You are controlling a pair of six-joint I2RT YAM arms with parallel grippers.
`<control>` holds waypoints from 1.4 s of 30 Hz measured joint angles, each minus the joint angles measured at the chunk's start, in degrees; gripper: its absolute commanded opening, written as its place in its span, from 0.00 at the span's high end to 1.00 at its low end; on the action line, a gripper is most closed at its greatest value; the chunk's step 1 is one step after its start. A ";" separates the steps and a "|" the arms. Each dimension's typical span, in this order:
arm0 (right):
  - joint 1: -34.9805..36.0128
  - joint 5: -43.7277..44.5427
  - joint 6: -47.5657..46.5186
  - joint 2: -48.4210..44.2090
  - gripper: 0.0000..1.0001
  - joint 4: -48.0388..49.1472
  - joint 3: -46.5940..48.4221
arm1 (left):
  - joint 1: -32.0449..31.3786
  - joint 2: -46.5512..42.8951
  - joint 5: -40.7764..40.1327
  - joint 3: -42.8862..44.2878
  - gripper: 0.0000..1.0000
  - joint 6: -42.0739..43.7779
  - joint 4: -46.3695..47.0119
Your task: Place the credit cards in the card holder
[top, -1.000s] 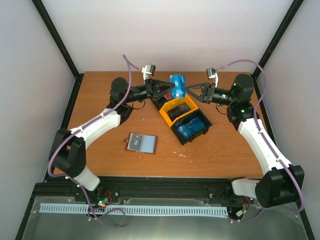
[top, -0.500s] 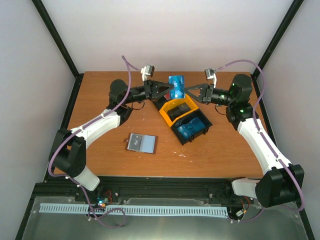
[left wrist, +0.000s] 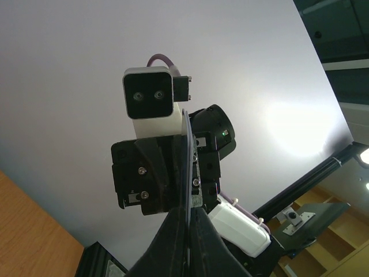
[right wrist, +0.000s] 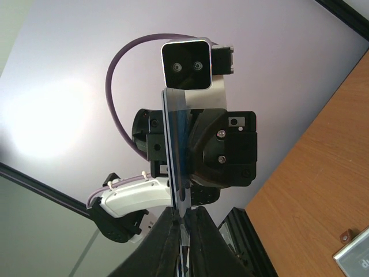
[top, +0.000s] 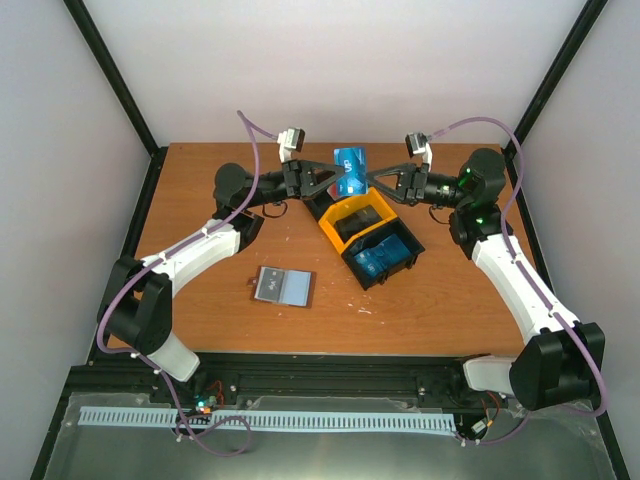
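Observation:
A blue credit card [top: 350,171] is held upright in the air over the back of the table. My left gripper [top: 333,183] is shut on its left edge and my right gripper [top: 373,181] is slightly open around its right edge. The card shows edge-on in the left wrist view [left wrist: 189,167] and in the right wrist view [right wrist: 175,156], between the fingers of each gripper [left wrist: 190,234] [right wrist: 183,222]. The brown card holder [top: 283,286] lies open on the table, pale grey-blue side up. A second blue card [top: 378,260] and a dark card [top: 352,226] lie in the tray.
The black-and-yellow tray [top: 330,222] stands just below and in front of the held card. A corner of the card holder [right wrist: 353,259] shows at the bottom right of the right wrist view. Black frame posts stand at the table's back corners.
My right gripper is still at the card's right edge. Both grippers and the card have risen slightly and shifted a little left.

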 measured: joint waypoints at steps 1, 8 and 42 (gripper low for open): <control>0.00 -0.15 0.46 0.04 0.93 0.50 0.00 | 0.00 -0.02 0.02 0.00 0.99 -0.04 0.33; 0.28 -1.36 2.49 0.13 0.92 3.04 0.00 | 0.00 0.00 1.07 0.00 0.99 -0.42 3.10; 4.57 3.17 -9.64 5.49 0.97 -16.46 10.80 | 1.14 -0.81 1.18 0.48 0.97 2.43 -5.05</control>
